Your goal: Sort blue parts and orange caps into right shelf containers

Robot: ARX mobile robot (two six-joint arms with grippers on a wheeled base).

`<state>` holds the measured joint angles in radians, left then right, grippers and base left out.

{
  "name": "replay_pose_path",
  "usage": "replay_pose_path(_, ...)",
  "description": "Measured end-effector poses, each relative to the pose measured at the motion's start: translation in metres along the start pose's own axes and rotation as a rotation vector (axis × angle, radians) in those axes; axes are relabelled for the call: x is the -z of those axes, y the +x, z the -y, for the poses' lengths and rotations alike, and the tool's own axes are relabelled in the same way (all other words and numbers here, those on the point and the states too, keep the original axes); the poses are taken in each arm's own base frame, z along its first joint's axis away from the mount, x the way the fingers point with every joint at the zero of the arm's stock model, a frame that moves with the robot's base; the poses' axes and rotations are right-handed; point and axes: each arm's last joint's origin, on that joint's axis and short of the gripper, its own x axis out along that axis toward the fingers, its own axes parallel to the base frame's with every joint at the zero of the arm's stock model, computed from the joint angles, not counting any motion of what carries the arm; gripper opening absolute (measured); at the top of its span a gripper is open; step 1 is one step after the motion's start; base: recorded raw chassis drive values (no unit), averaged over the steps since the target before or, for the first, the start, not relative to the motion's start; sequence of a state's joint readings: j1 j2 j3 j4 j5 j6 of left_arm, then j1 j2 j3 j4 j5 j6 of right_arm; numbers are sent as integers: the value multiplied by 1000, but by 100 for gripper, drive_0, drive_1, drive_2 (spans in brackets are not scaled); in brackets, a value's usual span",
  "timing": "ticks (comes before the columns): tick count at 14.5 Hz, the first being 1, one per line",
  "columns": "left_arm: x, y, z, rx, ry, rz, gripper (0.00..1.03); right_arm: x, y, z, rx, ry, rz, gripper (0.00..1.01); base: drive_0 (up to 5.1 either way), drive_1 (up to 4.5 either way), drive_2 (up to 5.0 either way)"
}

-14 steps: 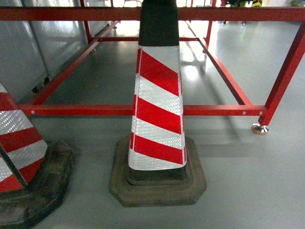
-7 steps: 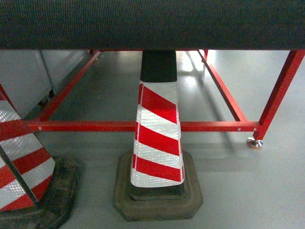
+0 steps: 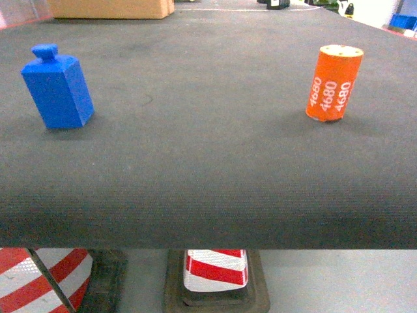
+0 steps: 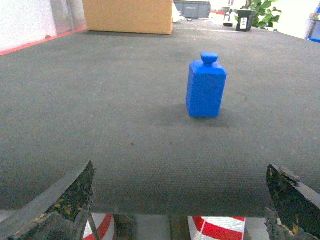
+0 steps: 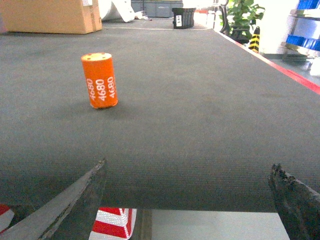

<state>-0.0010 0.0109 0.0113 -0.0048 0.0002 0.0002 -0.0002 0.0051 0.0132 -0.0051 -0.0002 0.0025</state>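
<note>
A blue part [image 3: 57,88], a square block with a round knob on top, stands upright on the left of the dark table [image 3: 208,163]. An orange cap [image 3: 333,83], a cylinder printed 4680, stands upright on the right. In the left wrist view my left gripper [image 4: 180,169] is open at the table's near edge, and the blue part [image 4: 205,86] is well ahead of it. My right gripper [image 5: 188,166] is open at the same edge, with the orange cap [image 5: 100,80] ahead and to its left. Slivers of the blue shelf containers [image 5: 304,42] show at far right.
A brown cardboard box [image 3: 111,8] sits at the table's far left corner. Red-and-white traffic cones [image 3: 215,268] stand on the floor under the near edge. Beyond the table are a black bin [image 5: 183,17] and a plant [image 5: 242,17].
The head view has risen from the floor, cones and red frame to the tabletop. The blue part and orange cap have come into sight.
</note>
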Motion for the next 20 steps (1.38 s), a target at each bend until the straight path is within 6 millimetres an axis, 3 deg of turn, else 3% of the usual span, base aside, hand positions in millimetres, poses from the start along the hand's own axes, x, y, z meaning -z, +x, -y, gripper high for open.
replay_pose_path(20, 0, 0, 0, 0, 0, 1, 98, 0, 0, 0, 0, 0, 0, 98, 0, 0, 0)
